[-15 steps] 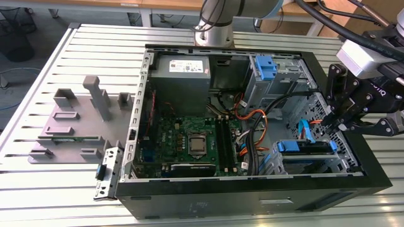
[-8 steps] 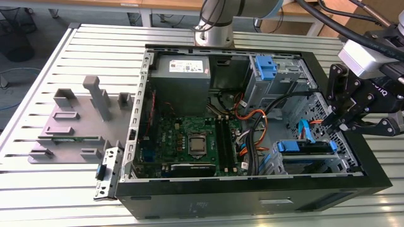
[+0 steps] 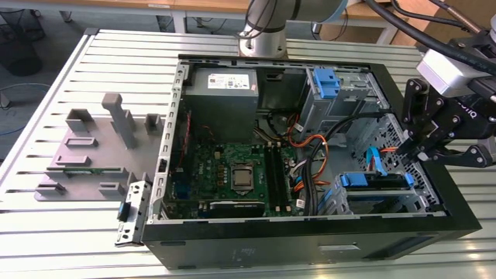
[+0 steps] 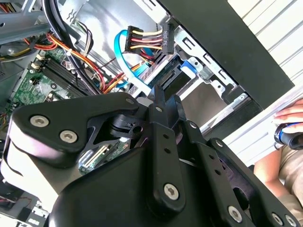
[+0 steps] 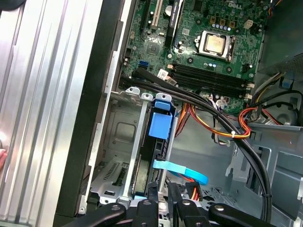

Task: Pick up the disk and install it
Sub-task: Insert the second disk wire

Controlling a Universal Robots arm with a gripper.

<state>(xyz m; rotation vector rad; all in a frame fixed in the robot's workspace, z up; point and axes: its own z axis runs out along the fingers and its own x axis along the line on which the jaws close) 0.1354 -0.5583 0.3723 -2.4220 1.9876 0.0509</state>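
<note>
Though the cage (image 3: 387, 200) hides most of it, the disk (image 3: 372, 181) is seated in the drive bay at the case (image 3: 310, 250) corner on the exterior view's right. It stands on edge, thin side up. Its long axis runs at right angles to the case's front wall, across the exterior view left to right.

In the first wrist view the disk's (image 5: 158, 124) blue rail tab faces the motherboard (image 5: 199, 42). The opposite end sits under the gripper (image 5: 163, 201). In the second wrist view a blue data cable (image 4: 127, 61) and a plug with yellow, red and black wires (image 4: 149, 40) hang just above that end of the disk (image 4: 174, 80).

The gripper (image 3: 412, 156) is over the case's right-hand wall, pointing almost straight down, tips just beside the disk's cable end. The fingers are slightly apart, but cannot tell whether they are clamped on the disk edge; the gripper's own links block that in both wrist views.

Elsewhere:
- Grey power supply (image 3: 222, 87) at the back of the case.
- Second blue-tabbed bay (image 3: 326, 81) near it.
- Grey fixture block (image 3: 93, 145) with a green strip (image 3: 85, 170) on the slatted surface (image 3: 46, 104), right next to the case.
- A person's hand (image 4: 289, 113) rests on the surface edge.
</note>
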